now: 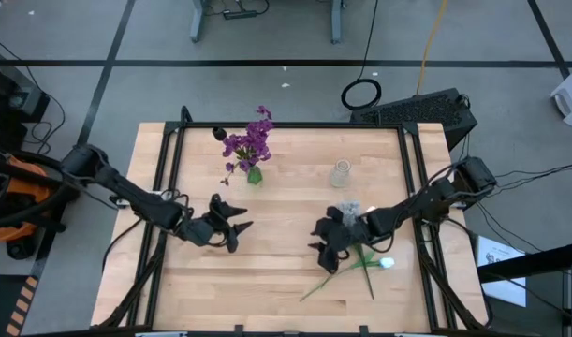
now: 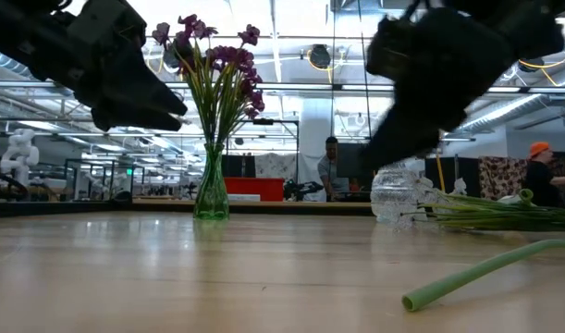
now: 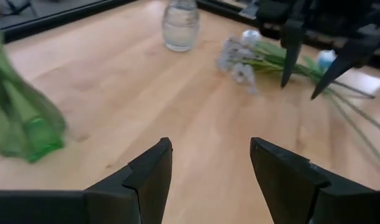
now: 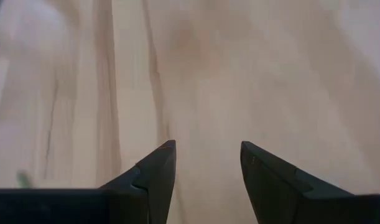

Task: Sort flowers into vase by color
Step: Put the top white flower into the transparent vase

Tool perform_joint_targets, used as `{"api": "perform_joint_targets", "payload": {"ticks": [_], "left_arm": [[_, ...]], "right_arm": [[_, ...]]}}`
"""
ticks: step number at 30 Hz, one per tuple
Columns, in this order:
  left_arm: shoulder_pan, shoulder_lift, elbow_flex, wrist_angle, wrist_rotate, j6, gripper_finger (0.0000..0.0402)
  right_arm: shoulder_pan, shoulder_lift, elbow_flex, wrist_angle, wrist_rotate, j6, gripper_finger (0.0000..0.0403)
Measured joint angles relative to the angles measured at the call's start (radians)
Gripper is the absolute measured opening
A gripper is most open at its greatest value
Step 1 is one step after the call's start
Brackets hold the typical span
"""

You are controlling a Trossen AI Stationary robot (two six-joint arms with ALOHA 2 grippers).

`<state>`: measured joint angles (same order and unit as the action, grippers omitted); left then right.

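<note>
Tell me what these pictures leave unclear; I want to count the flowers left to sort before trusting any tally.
- Loose flowers: in the high view the right gripper covers part of the pile, and single stems are too small to count.
- Pale blossoms: blurred in the left wrist view.
- Clear vase: its contents are too small to tell from above.
- Right wrist view: bare table only.

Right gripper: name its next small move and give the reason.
Probably lower the right gripper, open and empty, onto a stem of the pale flowers lying beside it. The purple flowers already stand in the green vase, while the clear vase holds nothing. The left gripper is moving, open, at mid-table.
</note>
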<state>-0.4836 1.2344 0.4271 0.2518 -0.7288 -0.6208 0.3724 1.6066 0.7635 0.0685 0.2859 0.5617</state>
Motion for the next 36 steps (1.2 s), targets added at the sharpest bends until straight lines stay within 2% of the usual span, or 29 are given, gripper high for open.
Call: {"api": "perform_joint_targets", "payload": {"ticks": [7,11,17,27,31,36], "left_arm": [[-0.024,0.119,0.0,0.143,0.02,0.007,0.0222],[-0.024,0.194,0.001,0.22,0.048,0.008,0.0222],[-0.031,0.302,0.044,0.305,0.11,0.08,0.0222],[-0.084,0.394,0.157,0.308,0.139,0.166,0.0222],[-0.103,0.399,0.172,0.308,0.139,0.164,0.0222],[-0.121,0.399,0.172,0.308,0.135,0.157,0.0222]], "right_arm": [[0.129,-0.046,0.0,-0.147,0.033,0.224,0.0171],[0.2,-0.092,0.001,-0.17,0.102,0.348,0.0171],[0.298,-0.138,0.001,-0.17,0.129,0.498,0.0171],[0.439,-0.142,0.001,-0.176,0.311,0.747,0.0171],[0.449,-0.142,0.001,-0.21,0.304,0.767,0.0171],[0.447,-0.142,0.0,-0.362,0.238,0.869,0.0171]]}}
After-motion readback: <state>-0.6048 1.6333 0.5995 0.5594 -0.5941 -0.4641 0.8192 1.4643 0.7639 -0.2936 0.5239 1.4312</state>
